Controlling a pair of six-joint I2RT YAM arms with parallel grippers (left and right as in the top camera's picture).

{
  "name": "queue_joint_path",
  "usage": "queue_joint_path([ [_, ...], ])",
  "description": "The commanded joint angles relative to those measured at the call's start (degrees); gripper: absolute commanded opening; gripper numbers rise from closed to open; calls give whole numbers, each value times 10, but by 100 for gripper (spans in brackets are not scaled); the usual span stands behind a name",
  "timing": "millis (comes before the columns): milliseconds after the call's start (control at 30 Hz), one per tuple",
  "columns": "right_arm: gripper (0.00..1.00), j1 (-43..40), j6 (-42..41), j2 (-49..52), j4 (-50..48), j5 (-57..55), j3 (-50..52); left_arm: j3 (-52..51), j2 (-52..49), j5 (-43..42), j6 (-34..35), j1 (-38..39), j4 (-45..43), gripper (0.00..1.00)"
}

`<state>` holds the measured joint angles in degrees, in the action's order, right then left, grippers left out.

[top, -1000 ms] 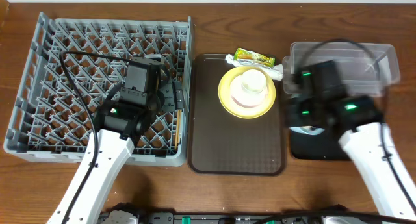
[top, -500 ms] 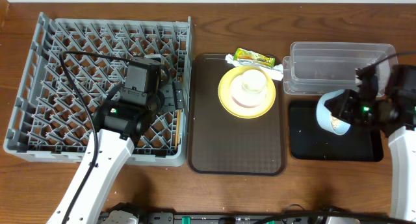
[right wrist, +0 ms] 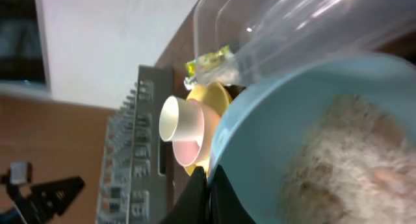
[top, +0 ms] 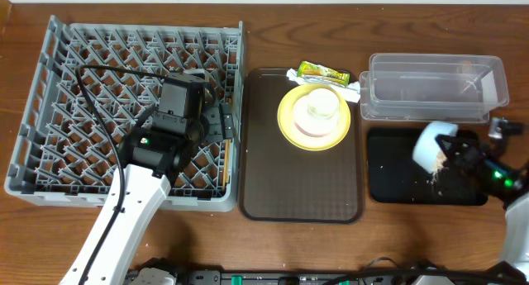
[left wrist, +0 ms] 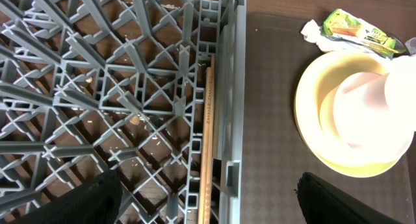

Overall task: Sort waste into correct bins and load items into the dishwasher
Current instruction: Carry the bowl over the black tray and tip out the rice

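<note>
My right gripper (top: 453,149) is shut on the rim of a light blue bowl (top: 430,146) and holds it tipped on its side above the black bin (top: 397,186). Pale food scraps (top: 434,176) lie below the bowl's mouth. In the right wrist view the bowl (right wrist: 273,139) fills the lower right of the frame with crumbly food (right wrist: 364,165) inside, and the fingers (right wrist: 211,191) pinch its rim. My left gripper (top: 220,124) is open and empty over the right edge of the grey dish rack (top: 83,87). A yellow plate (top: 289,124) carries a pink bowl and a white cup (top: 319,107).
A brown tray (top: 297,186) lies in the middle under the plate. A green wrapper (top: 322,70) lies behind the plate. A clear plastic bin (top: 430,87) stands behind the black bin. A wooden stick (left wrist: 207,139) lies along the rack's right wall.
My right arm has carried the blue bowl to the right over the black bin and tipped it over. Scraps now lie on the bin. The left arm has not moved.
</note>
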<state>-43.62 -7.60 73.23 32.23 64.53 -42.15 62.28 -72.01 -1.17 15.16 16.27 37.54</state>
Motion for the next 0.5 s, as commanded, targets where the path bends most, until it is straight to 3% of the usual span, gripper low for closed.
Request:
queue_joint_path([
  [0, 1, -44, -49, -7, -45, 83, 32, 5, -3, 3, -1, -2, 2, 89],
  [233, 1, -54, -101, -7, -116, 100, 64, 5, -3, 3, -1, -2, 2, 89],
  [333, 1, -54, -207, -7, -201, 106, 64, 5, -3, 3, -1, -2, 2, 89],
  [467, 1, -52, -227, -7, -213, 132, 66, 5, -3, 3, -1, -2, 2, 89],
])
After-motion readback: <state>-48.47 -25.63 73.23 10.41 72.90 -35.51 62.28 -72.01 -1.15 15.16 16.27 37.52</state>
